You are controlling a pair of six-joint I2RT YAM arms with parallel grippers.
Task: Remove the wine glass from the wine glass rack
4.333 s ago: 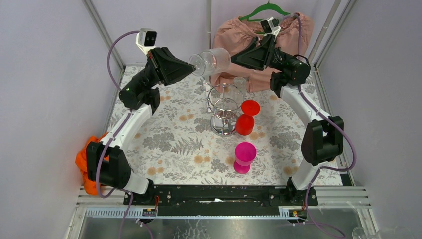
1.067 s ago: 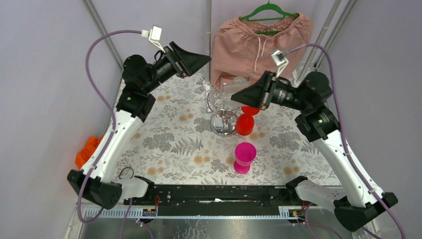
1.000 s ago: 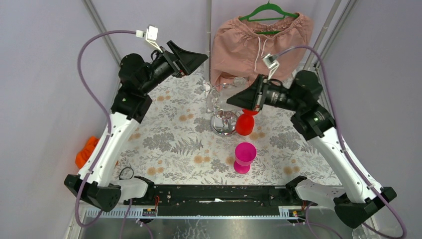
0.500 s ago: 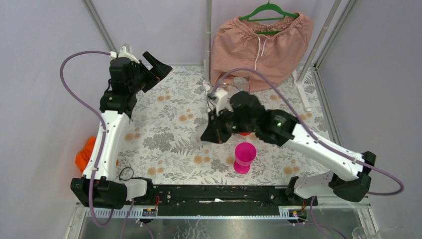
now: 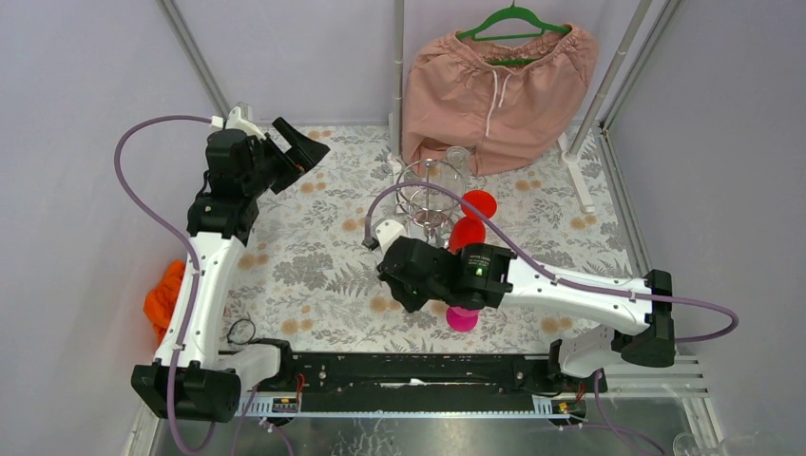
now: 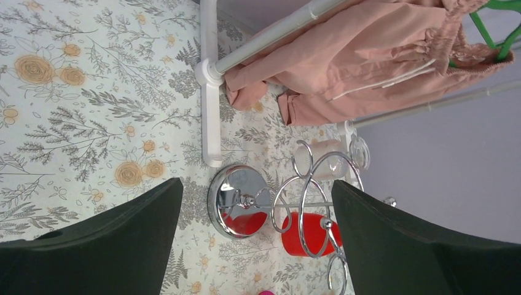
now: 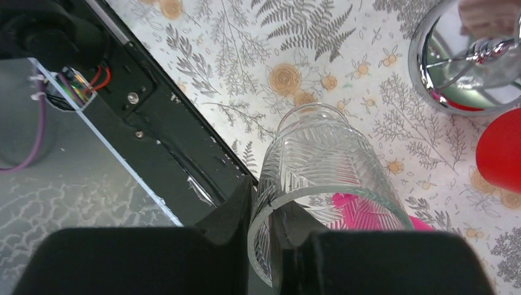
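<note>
Clear patterned wine glass (image 7: pixel 329 163) pinched at rim by right gripper (image 7: pixel 263 209), jaws nearly closed on glass wall. Bowl extends ahead of jaws. Wine glass rack (image 7: pixel 470 64) lies further ahead, well apart. Left gripper (image 6: pixel 253 187) jaws wide, empty, rack framed between them. My read: removal done, set-down pending. Next: lower gently to tablecloth (image 7: pixel 289 37), avoiding pink cup (image 5: pixel 463 320).

Wine glass (image 7: pixel 319 172), stem not discernible, foot visible past bowl; wine glass rack (image 7: pixel 443 80), base cropped by right wrist view's top-right corner; pink cup (image 5: pixel 463 319), largely concealed beneath right arm (image 5: pixel 570 290).
</note>
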